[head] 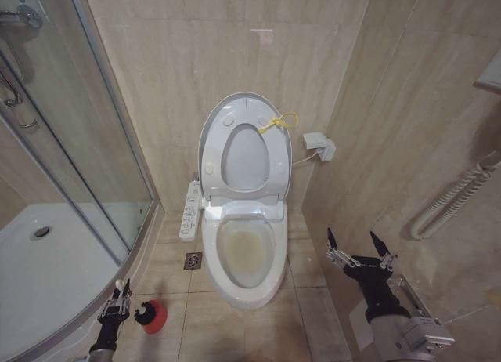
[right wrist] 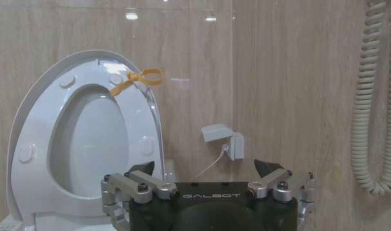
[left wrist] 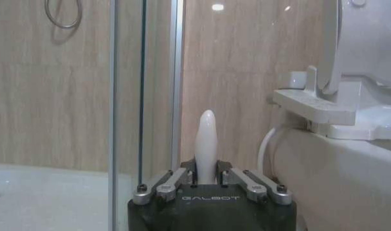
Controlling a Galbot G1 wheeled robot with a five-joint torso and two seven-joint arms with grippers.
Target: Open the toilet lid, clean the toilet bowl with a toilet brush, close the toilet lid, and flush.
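Left wrist view: the slim white toilet brush handle (left wrist: pixel 206 144) is being clamped by the left gripper (left wrist: pixel 207 182); the right gripper (head: pixel 360 248) is being held wide open near the glossy white raised toilet lid (head: pixel 244 146).

Brush (left wrist: pixel 206 144): bristle head in the red cup. Toilet bowl (left wrist: pixel 349 178): cut by frame edge. Red cup (head: pixel 153 316): holds the black bristle head.

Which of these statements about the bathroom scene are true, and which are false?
1. The toilet lid stands raised. True.
2. The left claw is open and empty. False: it is shut on the toilet brush handle, beside the red holder.
3. The right claw is open, holding nothing. True.
4. The toilet bowl is spotless. False: it shows a yellowish stain.
5. A yellow cord hangs on the lid's rim. True.
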